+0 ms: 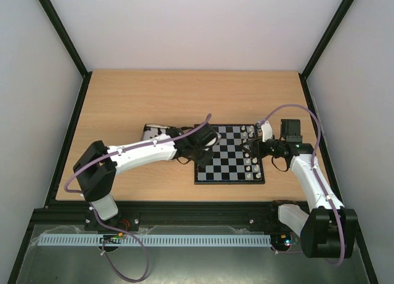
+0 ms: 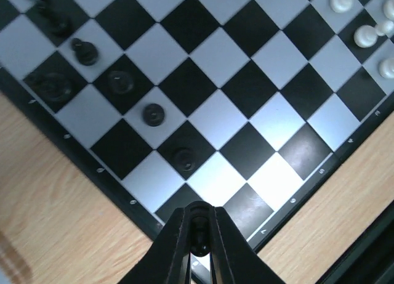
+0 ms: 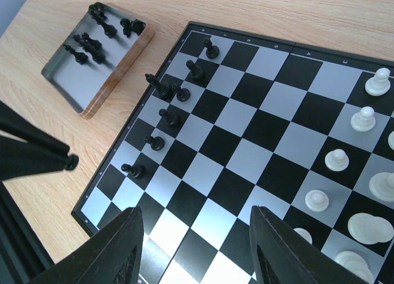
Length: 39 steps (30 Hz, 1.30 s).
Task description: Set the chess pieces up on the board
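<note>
Left gripper [image 2: 197,211] clenched on a tiny black chess piece [image 2: 198,238] just over a corner of the board [image 2: 246,87] (right gripper [image 3: 194,216] gaping and empty above the squares), beware a tilted release toppling it or a low finger nudging the neighbouring black pawn [image 2: 183,158] off its square.

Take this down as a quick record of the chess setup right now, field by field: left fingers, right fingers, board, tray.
left fingers: shut on one black piece, by the board's near corner
right fingers: open, empty, above the board
board: row of black pieces along one edge, white pieces on the opposite side
tray: on the table beside the board, holding spare black pieces
</note>
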### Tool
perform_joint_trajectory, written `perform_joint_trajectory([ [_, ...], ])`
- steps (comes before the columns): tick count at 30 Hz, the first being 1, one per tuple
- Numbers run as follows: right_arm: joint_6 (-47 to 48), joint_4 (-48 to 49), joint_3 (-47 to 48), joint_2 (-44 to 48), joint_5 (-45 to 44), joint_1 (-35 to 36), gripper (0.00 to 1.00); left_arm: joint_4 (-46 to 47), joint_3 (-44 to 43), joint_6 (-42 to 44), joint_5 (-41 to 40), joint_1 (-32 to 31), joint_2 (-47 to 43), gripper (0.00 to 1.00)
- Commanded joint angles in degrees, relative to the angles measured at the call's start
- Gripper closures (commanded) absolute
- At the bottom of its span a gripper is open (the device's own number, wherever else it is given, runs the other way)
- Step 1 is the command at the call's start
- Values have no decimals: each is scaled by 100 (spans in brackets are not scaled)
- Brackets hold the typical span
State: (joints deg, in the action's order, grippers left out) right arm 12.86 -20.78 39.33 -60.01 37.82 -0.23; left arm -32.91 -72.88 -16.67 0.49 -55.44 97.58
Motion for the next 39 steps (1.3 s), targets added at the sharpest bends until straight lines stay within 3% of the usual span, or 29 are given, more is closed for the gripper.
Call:
perform_joint_trajectory([
  [1,36,-25,-48,59,-9,32,52,-219,-184,28,18,-225,327,91],
  [15,32,-21,-61,46,-40,32,52,11,-284,27,121,-561,873,91],
  [39,32,-15,-53,25,-24,32,52,132,-327,-109,-212,-501,1299,91],
])
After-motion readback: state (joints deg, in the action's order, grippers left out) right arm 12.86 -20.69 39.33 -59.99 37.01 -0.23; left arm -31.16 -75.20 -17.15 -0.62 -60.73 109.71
